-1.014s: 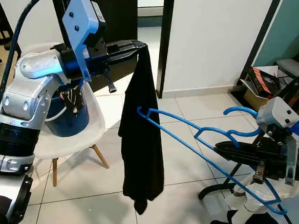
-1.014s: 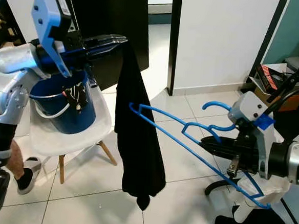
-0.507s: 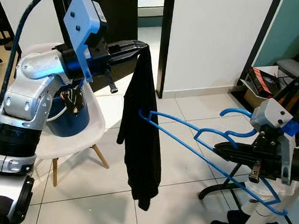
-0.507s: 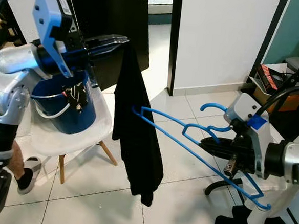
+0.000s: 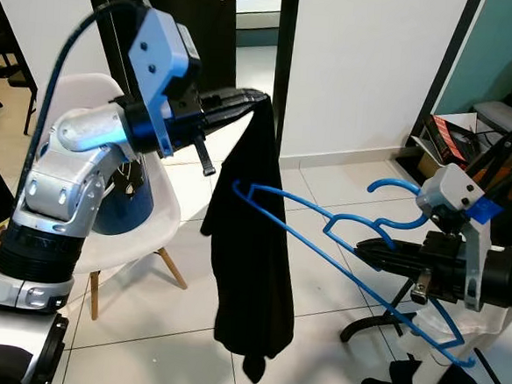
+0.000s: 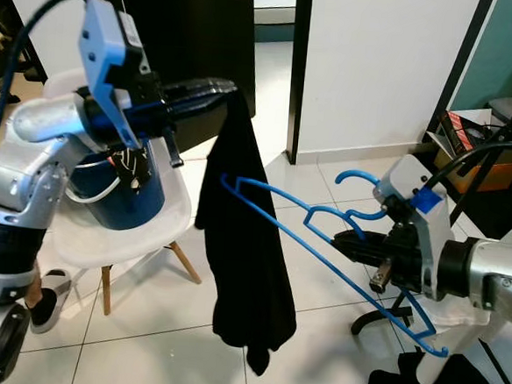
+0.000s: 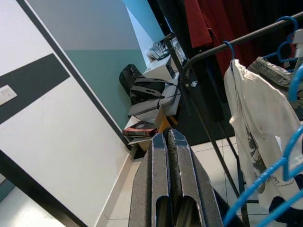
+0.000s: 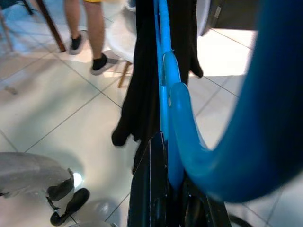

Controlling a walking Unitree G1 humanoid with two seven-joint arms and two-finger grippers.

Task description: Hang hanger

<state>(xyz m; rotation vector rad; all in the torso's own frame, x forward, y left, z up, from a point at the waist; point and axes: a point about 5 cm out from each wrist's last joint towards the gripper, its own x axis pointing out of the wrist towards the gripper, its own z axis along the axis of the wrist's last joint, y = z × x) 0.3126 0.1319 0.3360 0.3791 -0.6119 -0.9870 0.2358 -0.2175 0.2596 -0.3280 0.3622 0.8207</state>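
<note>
At nine o'clock stands a white plastic shell chair [image 5: 169, 205] carrying a dark blue bucket [image 6: 123, 200]. Above it the left gripper [image 5: 255, 98] is clenched on the top edge of a limp black cloth garment [image 5: 252, 253], which hangs free at centre. At three o'clock the right gripper [image 5: 368, 250] grasps a blue plastic clothes hanger [image 5: 342, 224], whose far tip touches the cloth. To do this well, I judge the tip should slide into the garment's opening while the left holds steady, avoiding a snag.
</note>
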